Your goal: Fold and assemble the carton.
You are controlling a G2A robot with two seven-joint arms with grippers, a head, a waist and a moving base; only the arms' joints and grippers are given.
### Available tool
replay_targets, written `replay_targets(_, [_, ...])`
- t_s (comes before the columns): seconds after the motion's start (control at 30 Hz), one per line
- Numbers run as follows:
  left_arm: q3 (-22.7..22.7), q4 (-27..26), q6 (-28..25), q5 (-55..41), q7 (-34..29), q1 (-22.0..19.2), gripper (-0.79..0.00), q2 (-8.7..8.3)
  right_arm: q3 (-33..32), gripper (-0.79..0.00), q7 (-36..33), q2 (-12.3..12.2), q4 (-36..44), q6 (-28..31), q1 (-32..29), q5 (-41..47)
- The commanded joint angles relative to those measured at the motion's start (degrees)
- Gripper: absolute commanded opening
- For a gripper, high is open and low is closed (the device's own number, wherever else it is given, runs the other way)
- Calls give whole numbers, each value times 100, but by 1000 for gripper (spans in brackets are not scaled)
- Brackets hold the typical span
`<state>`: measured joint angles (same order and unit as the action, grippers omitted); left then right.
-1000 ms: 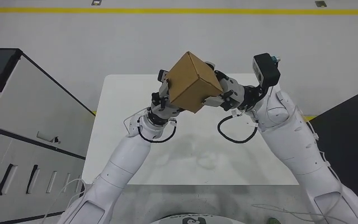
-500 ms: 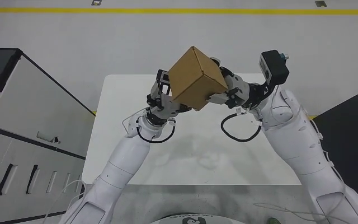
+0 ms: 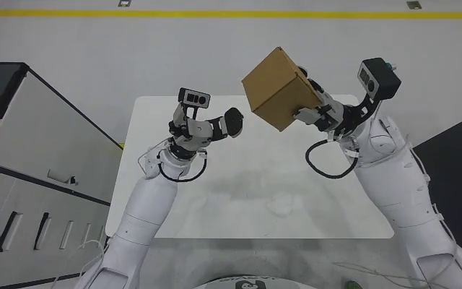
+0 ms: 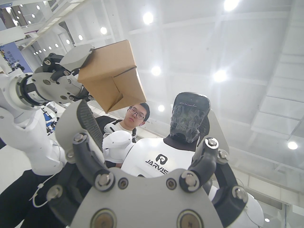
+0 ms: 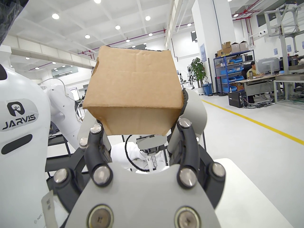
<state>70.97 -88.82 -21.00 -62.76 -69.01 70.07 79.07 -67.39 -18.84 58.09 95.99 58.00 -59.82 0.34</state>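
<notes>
Two hands are on record, and one carries the load. My right hand is clenched on the carton, its fingers pressed against opposite side walls near one end. I see no gap at either pad. My left hand is released and holds nothing, its fingers spread wide in its own wrist view.

Location of the carton: it is held in the air above the far right part of the counter, touching nothing but my right hand. It is tilted, with one corner raised toward the top camera. Its faces look near equal, so I find no clear long axis to align on.

Condition: the walls stand square, and the faces seen from above are closed. The left wrist view shows the face turned toward my left hand, with flaps folded in and meeting at a seam. Whether that seam is fully locked, I cannot tell.

Governing relation: the carton lies to the right of my left hand, higher than it and well apart. The right arm is plainly the nearer, being already on it. In my judgement the assembly is close to complete. The next move is likely either to set the carton down or to bring my left hand across to press the flapped face. A one-handed grip on a tilted box carries some risk of slipping.
</notes>
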Motion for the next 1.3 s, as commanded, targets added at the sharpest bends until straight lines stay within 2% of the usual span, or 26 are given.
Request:
replay_targets(0.0, [30,-45,108,69,-74,29,0,-17,-2,-785,8,-1,2,0,1,-1])
replay_targets(0.3, [77,-93,104,210,-14,30,0,-29,-38,-785,-130,-11,57,-100,-2,-201])
replay_targets(0.4, [505,-235,253,1071,-155,-29,0,-150,-211,-785,-371,-54,171,-75,-62,-423])
replay_targets(0.47, [735,-455,504,1247,-511,-41,0,-221,-343,-785,-585,-99,233,-11,-115,-463])
replay_targets(0.53, [1007,-645,589,2068,-776,-77,0,-320,-465,-785,-788,-145,322,0,-163,-432])
replay_targets(0.63, [1342,-976,703,2453,-821,-47,0,-407,-640,-785,-1081,-215,479,0,-214,-315])
replay_targets(0.77, [1745,-1391,639,3431,-893,-39,0,-530,-825,-785,-1548,-314,657,0,-245,-119])
replay_targets(0.83, [1745,-1391,639,3431,-893,-39,0,-530,-878,-785,-1755,-349,711,0,-222,-89])
replay_targets(1.03, [1745,-1391,639,3431,-893,-39,0,-530,-878,-785,-1755,-349,711,0,-222,-89])
replay_targets(1.13, [1895,-1544,365,3821,-713,-84,0,-569,-908,-785,-1752,-353,833,-66,-251,-260])
replay_targets(1.2, [2135,-1649,-51,4440,-885,-192,0,-636,-1004,-785,-1856,-377,919,-19,-256,-457])
replay_targets(1.27, [2312,-1644,-317,4658,-884,-246,0,-680,-1093,-785,-1913,-404,967,0,-284,-483])
